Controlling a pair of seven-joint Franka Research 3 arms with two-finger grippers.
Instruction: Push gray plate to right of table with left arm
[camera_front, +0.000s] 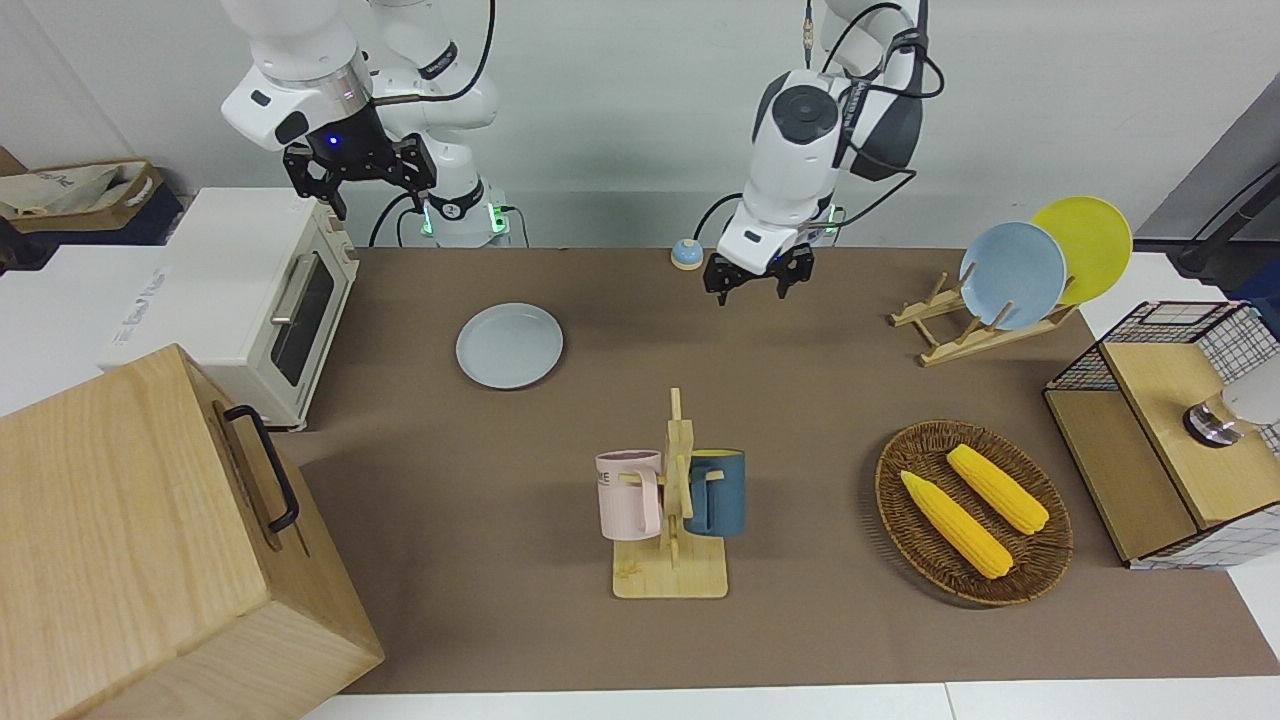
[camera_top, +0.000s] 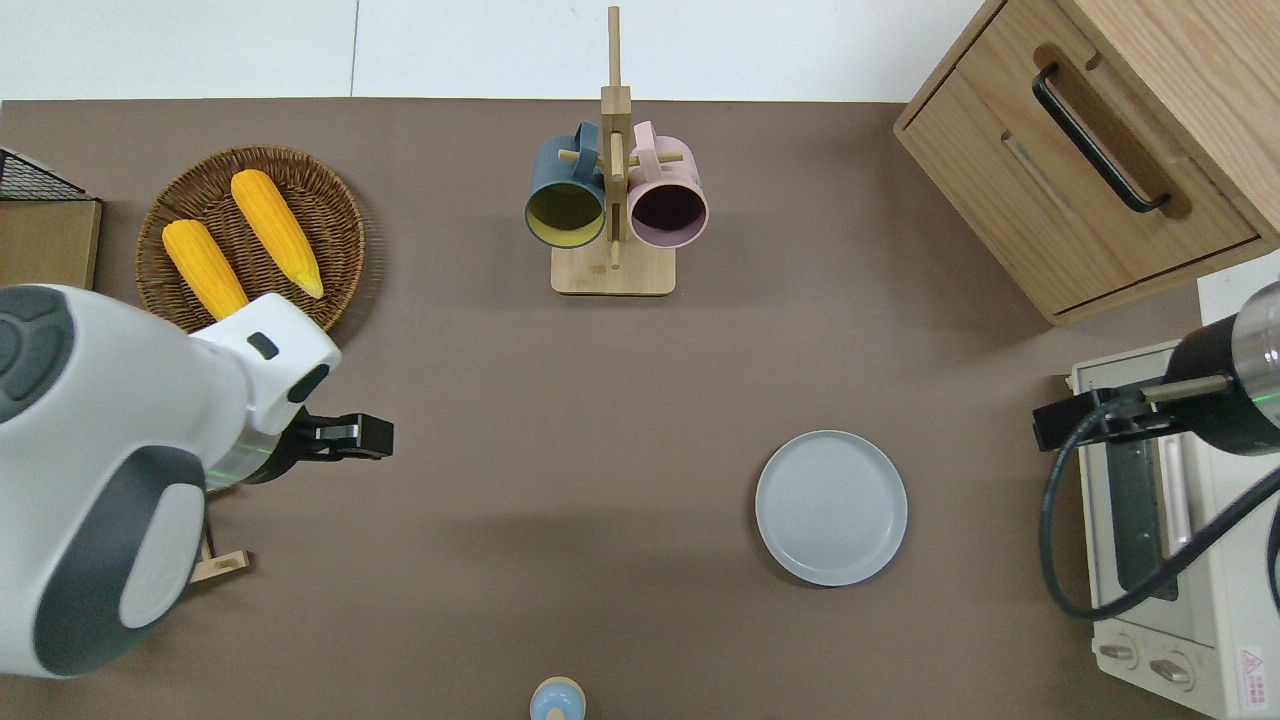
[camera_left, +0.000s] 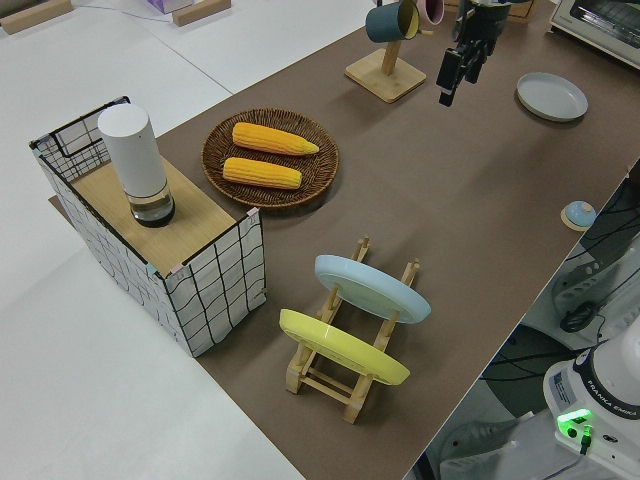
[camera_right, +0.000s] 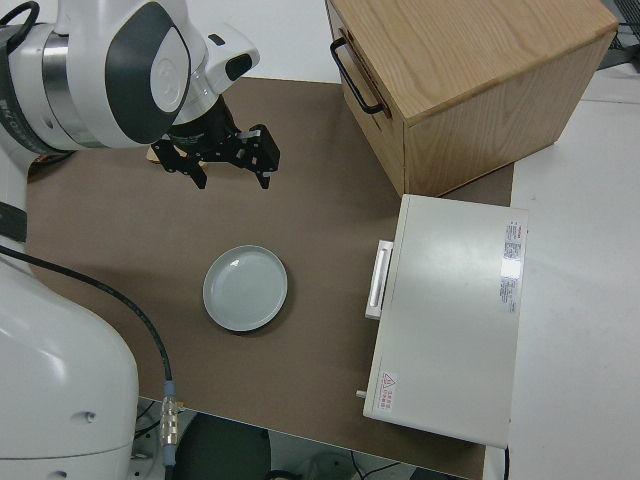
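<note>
The gray plate (camera_top: 831, 507) lay flat, face up, on the table (camera_top: 480, 560) toward the right arm's end, near the toaster oven (camera_top: 1160, 560) — round, plain pale bluish-gray, low-rimmed, unmarked. The left gripper (camera_front: 757, 278) hung over bare tabletop, well apart from it, fingers spread and empty. The right arm was parked — its fingers were open.

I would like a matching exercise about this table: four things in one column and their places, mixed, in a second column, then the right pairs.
Things:
1. gray plate
2. corn cobs
3. pink mug
4. sky-blue plate

Places:
A. in the wicker basket
B. hanging on the wooden mug stand
C. upright in the wooden plate rack
D. flat on the table, near the toaster oven

Pairs: 1-D, 2-A, 3-B, 4-C
</note>
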